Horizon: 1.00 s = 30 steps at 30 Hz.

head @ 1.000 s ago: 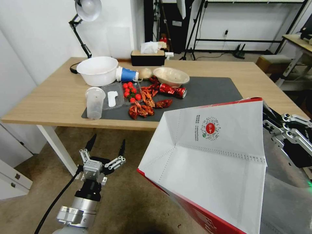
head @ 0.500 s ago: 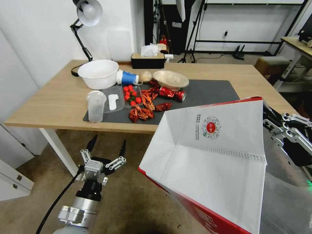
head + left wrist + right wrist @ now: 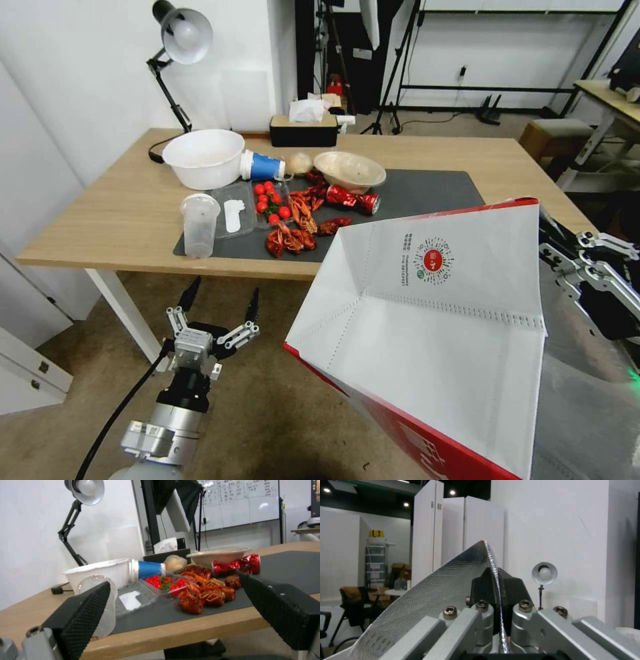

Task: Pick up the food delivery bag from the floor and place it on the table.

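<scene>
The food delivery bag (image 3: 433,333), white with red trim and a round red logo, hangs lifted off the floor (image 3: 267,400) at the right, in front of the table's near edge. My right gripper (image 3: 550,250) is shut on its upper rim. In the right wrist view both fingers (image 3: 511,590) pinch the silver foil edge of the bag (image 3: 430,597). My left gripper (image 3: 220,300) stands open and empty, at about tabletop height in front of the light-wood table (image 3: 107,207). In the left wrist view its gripper (image 3: 173,597) faces the table's edge (image 3: 186,630).
On the table's dark mat (image 3: 427,190) lie crayfish (image 3: 290,237), cherry tomatoes, a red can (image 3: 353,198), a plastic cup (image 3: 199,223), bowls and a blue cup, and behind the mat a tissue box (image 3: 303,127). A desk lamp (image 3: 180,33) stands at the back left. The mat's right half is bare.
The whole head view has shifted: the table sits lower and slightly farther in the picture, so the camera has moved. Bag and both grippers keep their places in the frame.
</scene>
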Tool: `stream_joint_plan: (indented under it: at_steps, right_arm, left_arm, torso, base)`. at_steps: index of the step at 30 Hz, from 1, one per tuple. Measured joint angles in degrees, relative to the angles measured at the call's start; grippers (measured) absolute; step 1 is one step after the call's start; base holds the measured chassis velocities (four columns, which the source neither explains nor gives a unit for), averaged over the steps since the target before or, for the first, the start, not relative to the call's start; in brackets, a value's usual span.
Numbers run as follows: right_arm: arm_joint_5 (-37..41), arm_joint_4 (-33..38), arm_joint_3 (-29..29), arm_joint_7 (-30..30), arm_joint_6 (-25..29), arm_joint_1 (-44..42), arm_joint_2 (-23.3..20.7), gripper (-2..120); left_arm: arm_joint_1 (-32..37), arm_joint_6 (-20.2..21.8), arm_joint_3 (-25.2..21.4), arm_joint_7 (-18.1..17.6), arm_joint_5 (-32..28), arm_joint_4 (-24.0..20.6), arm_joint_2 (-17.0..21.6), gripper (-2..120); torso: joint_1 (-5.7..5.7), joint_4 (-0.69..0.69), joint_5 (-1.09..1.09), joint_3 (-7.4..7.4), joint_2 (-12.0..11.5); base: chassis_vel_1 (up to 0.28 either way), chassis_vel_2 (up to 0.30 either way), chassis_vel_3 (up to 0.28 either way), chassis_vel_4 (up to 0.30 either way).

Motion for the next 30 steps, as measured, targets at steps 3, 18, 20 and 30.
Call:
stream_joint_plan:
  at_steps: [3,18,20,30]
  right_arm:
    - [-0.04,0.01,-0.11,0.15,0.02,0.06,0.00,0]
    - [-0.47,0.01,-0.76,0.24,0.11,0.22,0.13,0]
    - [-0.48,0.01,-0.77,0.22,0.13,0.24,0.12,0]
    - [-0.48,0.01,-0.64,0.15,0.21,0.22,0.05,0]
  left_arm:
    - [-0.03,0.00,-0.01,0.00,0.00,0.00,0.02,97]
    - [0.10,-0.07,0.06,-0.04,-0.01,-0.05,0.16,97]
    - [0.11,-0.30,0.09,-0.06,-0.06,-0.06,0.16,97]
    - [0.08,-2.98,0.54,1.19,-1.52,0.11,0.15,100]
  torso:
    - [0.30,0.00,0.00,0.36,0.66]
    - [2.24,0.00,0.00,2.88,5.13]
    - [2.51,0.00,0.00,3.19,5.72]
    - [3.58,0.00,0.00,4.60,8.17]
  base:
    - [0.000,0.000,0.000,0.000]
    - [0.000,0.000,0.000,0.000]
    - [0.000,0.000,0.000,0.000]
    - [0.000,0.000,0.000,0.000]
